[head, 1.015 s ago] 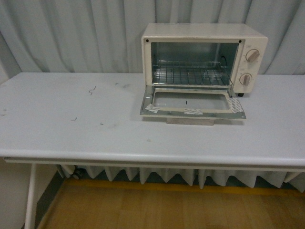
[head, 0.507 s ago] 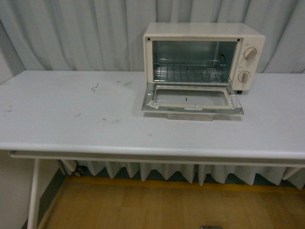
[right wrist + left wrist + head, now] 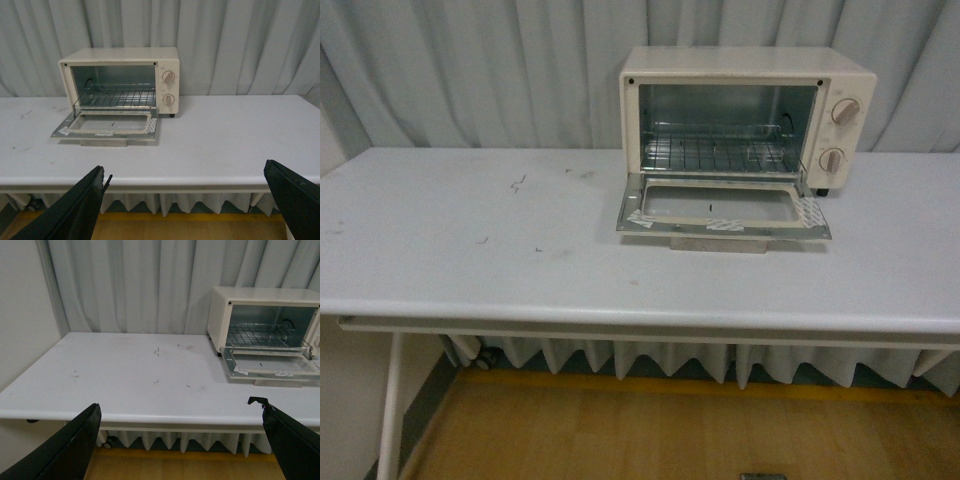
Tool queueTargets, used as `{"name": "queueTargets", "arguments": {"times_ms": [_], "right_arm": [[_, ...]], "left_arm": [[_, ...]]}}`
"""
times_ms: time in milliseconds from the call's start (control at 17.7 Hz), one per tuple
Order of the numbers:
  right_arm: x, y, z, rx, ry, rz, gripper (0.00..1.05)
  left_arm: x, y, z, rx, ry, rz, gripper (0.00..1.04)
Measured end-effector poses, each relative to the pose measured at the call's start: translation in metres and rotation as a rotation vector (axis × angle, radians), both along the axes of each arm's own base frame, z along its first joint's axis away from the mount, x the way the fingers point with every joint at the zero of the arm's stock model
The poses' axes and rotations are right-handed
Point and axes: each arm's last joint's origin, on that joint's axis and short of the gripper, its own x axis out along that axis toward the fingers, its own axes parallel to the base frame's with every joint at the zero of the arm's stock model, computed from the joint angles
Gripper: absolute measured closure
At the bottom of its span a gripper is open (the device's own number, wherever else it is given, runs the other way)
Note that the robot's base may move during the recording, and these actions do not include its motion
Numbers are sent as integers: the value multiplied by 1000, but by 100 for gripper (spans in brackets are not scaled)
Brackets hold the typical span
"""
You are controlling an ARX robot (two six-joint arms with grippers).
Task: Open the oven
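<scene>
Pale pleated curtains (image 3: 470,70) hung behind a long white worktop (image 3: 470,260) with wooden floor below. The cream toaster oven (image 3: 745,120) sat at the back of the worktop, right of centre, its drop-down door (image 3: 723,210) lying flat and level, the wire rack (image 3: 720,152) bare inside and the two knobs (image 3: 840,135) at its right side. The opening looked complete, nothing evidently left. The left end effector (image 3: 175,440) and right end effector (image 3: 190,200) each hung spread wide, empty, near the worktop's front edge and well apart from the oven.
</scene>
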Motion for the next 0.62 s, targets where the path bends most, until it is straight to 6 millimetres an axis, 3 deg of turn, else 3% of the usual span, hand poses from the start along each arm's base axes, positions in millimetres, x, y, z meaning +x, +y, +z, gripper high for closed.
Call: {"name": "queueTargets", "arguments": {"times_ms": [620], "right_arm": [[0,0,0,0,-3,0,6]], "left_arm": [[0,0,0,0,-3,0,7]]}}
